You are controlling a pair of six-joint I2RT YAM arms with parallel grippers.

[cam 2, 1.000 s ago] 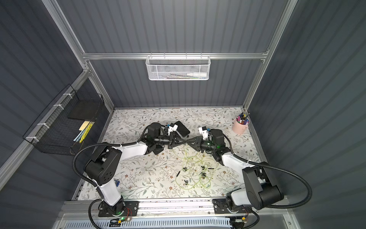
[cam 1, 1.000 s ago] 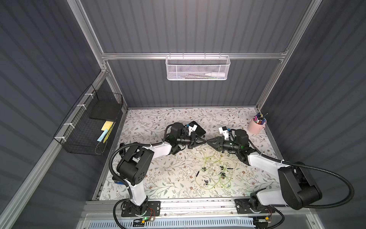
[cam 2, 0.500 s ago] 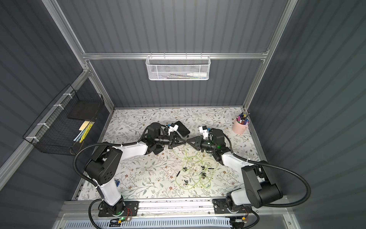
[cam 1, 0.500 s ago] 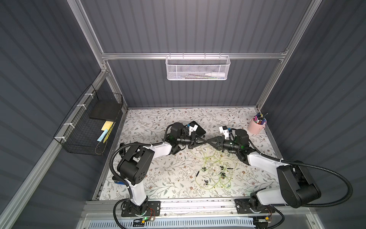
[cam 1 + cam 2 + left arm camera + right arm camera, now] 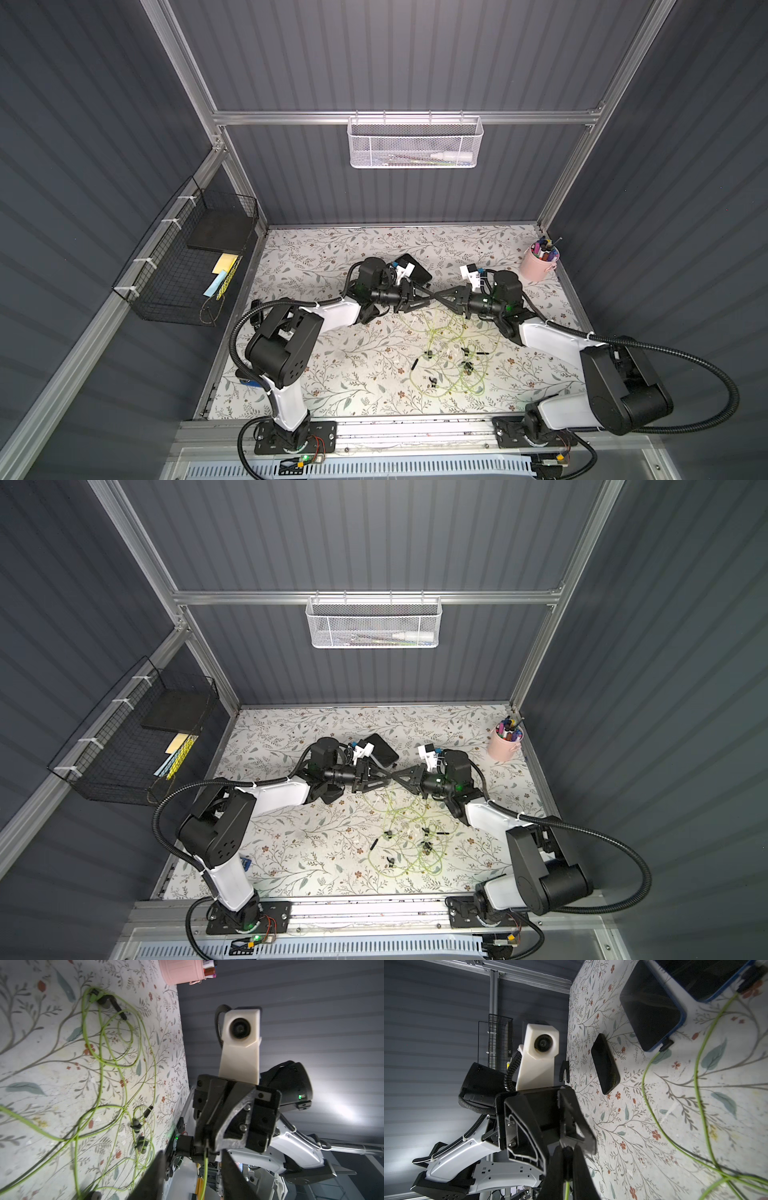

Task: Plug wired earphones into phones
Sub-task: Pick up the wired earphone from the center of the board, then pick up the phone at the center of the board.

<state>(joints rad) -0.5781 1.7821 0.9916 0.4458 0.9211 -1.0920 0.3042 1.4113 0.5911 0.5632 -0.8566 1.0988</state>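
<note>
Your left gripper (image 5: 430, 294) and right gripper (image 5: 439, 296) meet tip to tip above the middle of the worktop (image 5: 316, 253), as both top views show.

Right wrist view: the right gripper's fingers (image 5: 557, 1169) are clamped together on a small black plug (image 5: 566, 1152) of the wired earphones (image 5: 453, 365). The green cable trails out from between them.

Left wrist view: the left gripper's fingers (image 5: 158, 1176) stand apart, one on each side of that cable, with a gap showing on both sides.

The rest of the earphones lies in a loose tangle of loops on the worktop, in front of the grippers and nearer the right arm.

Three phones (image 5: 605, 1064) lie flat towards the back, behind the left gripper. Two of them have a black plug against their short edge. In the top views only one phone shows, just beside the left wrist camera.

Edges:
- A pink pen cup (image 5: 539, 266) stands in the back right corner, close to the side rail.
- A black wire basket (image 5: 183, 266) hangs on the left wall beyond the worktop's edge.
- A white mesh basket (image 5: 415, 143) hangs on the back wall, well above the arms.

Bare worktop shows along the back wall and across the front left, between the left arm and the tangle.
</note>
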